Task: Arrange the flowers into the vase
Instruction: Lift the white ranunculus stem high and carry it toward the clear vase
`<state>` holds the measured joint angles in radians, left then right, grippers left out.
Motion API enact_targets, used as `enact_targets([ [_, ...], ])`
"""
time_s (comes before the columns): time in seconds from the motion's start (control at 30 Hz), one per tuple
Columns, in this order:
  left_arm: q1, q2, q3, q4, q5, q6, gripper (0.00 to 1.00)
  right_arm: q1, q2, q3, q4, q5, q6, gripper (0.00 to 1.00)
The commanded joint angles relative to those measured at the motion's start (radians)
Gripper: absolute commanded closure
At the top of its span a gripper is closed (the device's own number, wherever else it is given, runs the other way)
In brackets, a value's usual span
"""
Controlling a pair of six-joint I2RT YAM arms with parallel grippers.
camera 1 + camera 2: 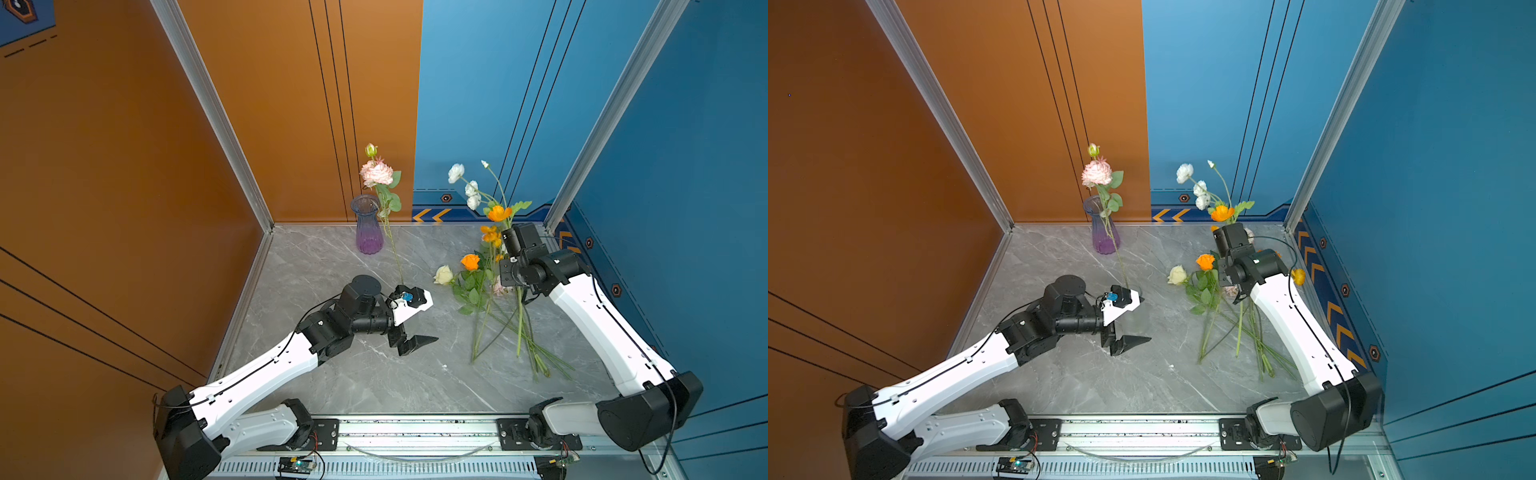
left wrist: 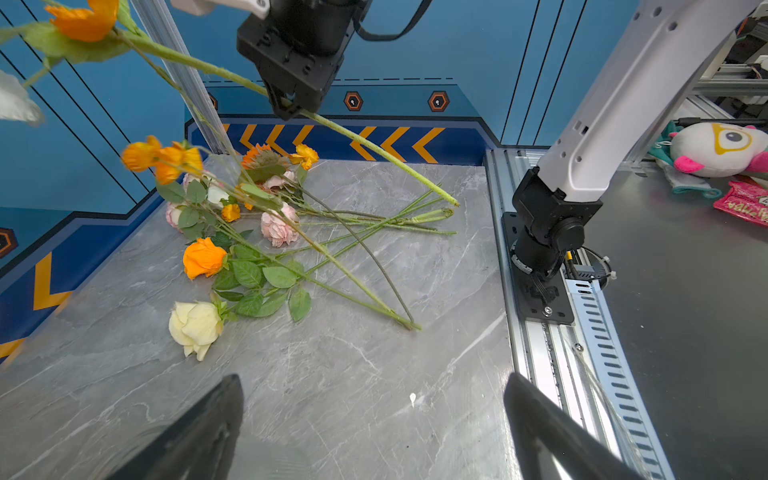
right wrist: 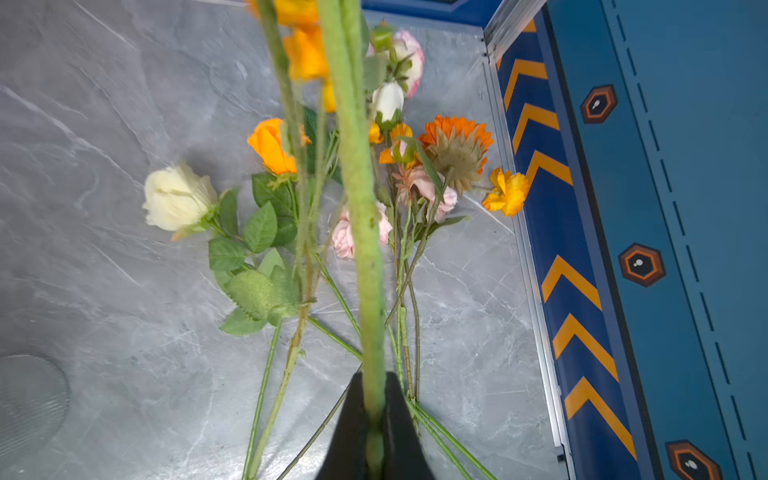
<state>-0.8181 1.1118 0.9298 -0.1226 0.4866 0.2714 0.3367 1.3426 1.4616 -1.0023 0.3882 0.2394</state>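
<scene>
Nearest us, the left tool (image 2: pixel 372 377) has its jaws apart, empty; the right tool (image 3: pixel 374 415) is clamped on one green stem (image 3: pixel 357 187). We count one vase (image 1: pixel 368 232), one upright pink flower (image 1: pixel 376 172) near it; most other flowers (image 2: pixel 278 228) lie on the tabletop (image 2: pixel 353 374).

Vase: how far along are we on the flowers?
Done: nothing certain. The vase looks empty; a pink flower stands upright, apparently outside it, stem end by the left gripper, jaws wide open. In hand: the right gripper, jaws shut, holds white flowers by their stem above the table. To do: the pile lying on the table, plus both of these.
</scene>
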Motion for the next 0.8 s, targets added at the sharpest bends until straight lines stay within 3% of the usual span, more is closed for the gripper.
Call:
enact_targets([
  [0.0, -0.009, -0.016, -0.005, 0.001, 0.015, 0.006, 0.02, 0.0, -0.044, 0.047, -0.039, -0.027, -0.013, 0.97],
  [0.4, -0.009, 0.017, -0.006, 0.001, -0.003, 0.014, 0.02, 0.006, -0.162, 0.05, 0.001, -0.153, -0.03, 0.98],
  [0.57, -0.002, -0.038, -0.025, 0.001, -0.031, 0.055, 0.02, 0.047, -0.271, -0.103, 0.269, -0.316, -0.006, 1.0],
  [0.77, 0.045, -0.126, -0.031, -0.019, 0.059, 0.098, 0.02, 0.14, -0.386, -0.287, 0.666, -0.276, 0.047, 0.99],
])
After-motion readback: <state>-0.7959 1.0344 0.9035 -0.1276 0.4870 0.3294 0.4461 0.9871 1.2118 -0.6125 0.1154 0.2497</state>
